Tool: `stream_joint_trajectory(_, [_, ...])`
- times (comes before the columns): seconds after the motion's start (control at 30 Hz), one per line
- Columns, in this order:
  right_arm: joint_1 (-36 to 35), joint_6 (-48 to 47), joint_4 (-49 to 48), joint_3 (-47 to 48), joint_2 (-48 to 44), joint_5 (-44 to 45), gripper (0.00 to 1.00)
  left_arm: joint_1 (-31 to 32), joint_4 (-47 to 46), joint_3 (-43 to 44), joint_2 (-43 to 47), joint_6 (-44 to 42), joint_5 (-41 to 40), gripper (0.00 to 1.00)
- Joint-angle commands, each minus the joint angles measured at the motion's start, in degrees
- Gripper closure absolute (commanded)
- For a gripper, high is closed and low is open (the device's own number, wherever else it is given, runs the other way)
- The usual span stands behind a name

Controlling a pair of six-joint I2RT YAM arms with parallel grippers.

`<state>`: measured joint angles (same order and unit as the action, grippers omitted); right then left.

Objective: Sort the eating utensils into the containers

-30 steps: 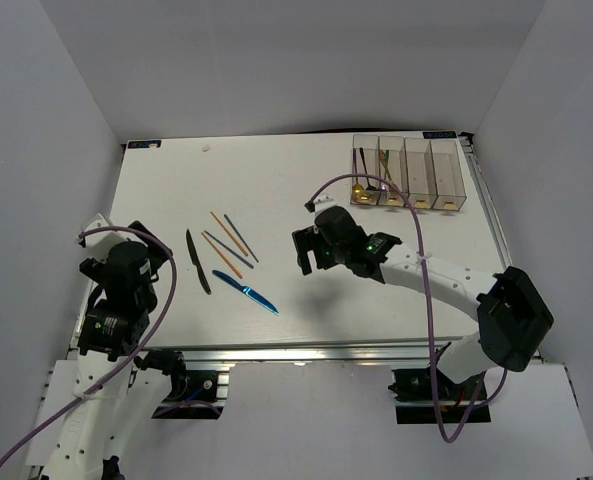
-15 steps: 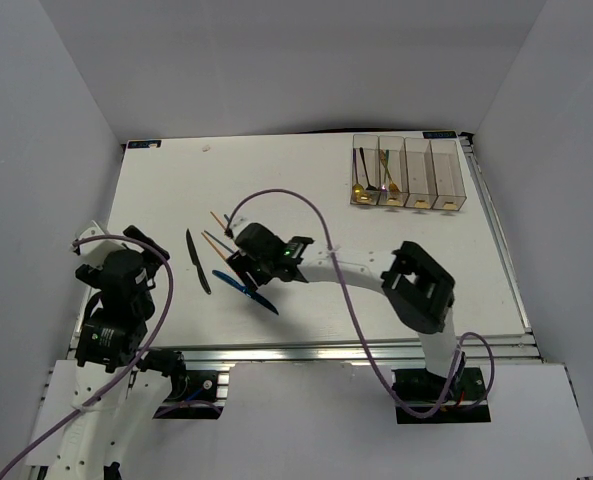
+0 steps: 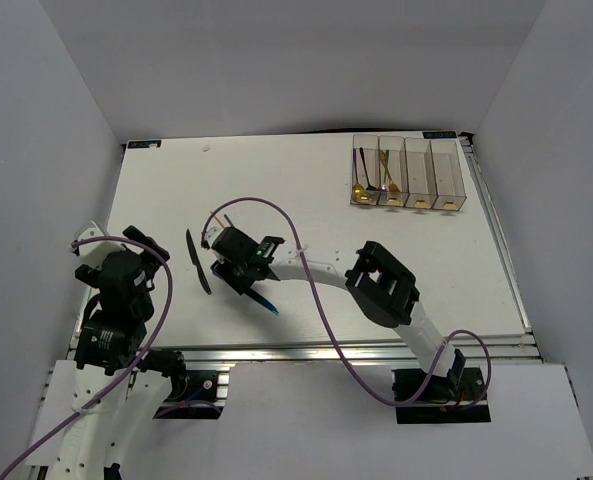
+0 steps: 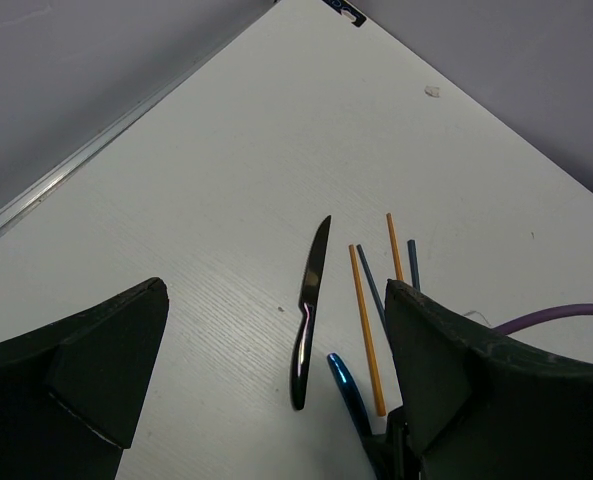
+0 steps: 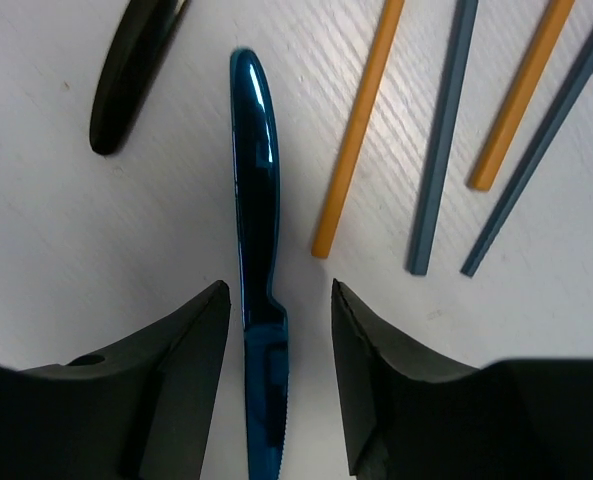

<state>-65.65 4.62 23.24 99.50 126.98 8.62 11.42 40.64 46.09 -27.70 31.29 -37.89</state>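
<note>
A blue knife (image 5: 255, 190) lies on the white table between the open jaws of my right gripper (image 5: 281, 330), which hangs low over it without gripping; only its tip (image 3: 267, 301) shows from above. A black knife (image 3: 197, 262) lies just to the left, also in the left wrist view (image 4: 310, 310). Orange chopsticks (image 5: 360, 130) and blue chopsticks (image 5: 442, 130) lie beside the blue knife. My left gripper (image 4: 276, 295) is open and empty at the near left (image 3: 126, 268). The clear containers (image 3: 408, 175) stand at the far right; the left two hold cutlery.
The right arm (image 3: 376, 285) stretches across the middle of the table with a purple cable (image 3: 321, 310) looping over it. White walls enclose the table on three sides. A metal rail (image 3: 306, 350) runs along the near edge.
My right gripper has swung left from mid-table and come down over the blue knife, covering most of the chopsticks from above. The left arm barely shifted.
</note>
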Motion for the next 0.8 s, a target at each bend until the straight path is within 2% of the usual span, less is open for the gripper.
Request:
stream_joint_trajectory(0.0, [-0.27,-1.81,1.36,5.17,1.78,-1.76,0.5,-0.17,-0.92,-0.29,0.37,-0.61,0.89,0.02])
stream_joint_trajectory(0.47, [-1.06,-2.43,3.56,10.53,8.28,-1.33,0.54,-0.17,-0.92,-0.38,1.16,-0.61,0.89,0.02])
stream_joint_trajectory(0.57, [-1.06,-0.41,5.84,10.71,9.07,-0.98,0.6,-0.26,-0.83,-0.29,1.25,-0.62,0.8,0.02])
stream_joint_trajectory(0.67, [-1.24,3.11,12.07,12.03,10.66,-0.27,0.65,-0.17,-0.83,-0.21,1.51,-0.61,0.8,0.02])
stream_joint_trajectory(0.77, [-1.59,3.9,12.62,8.7,10.48,-1.32,0.69,-0.26,-0.83,-0.29,2.04,-0.61,0.89,0.02])
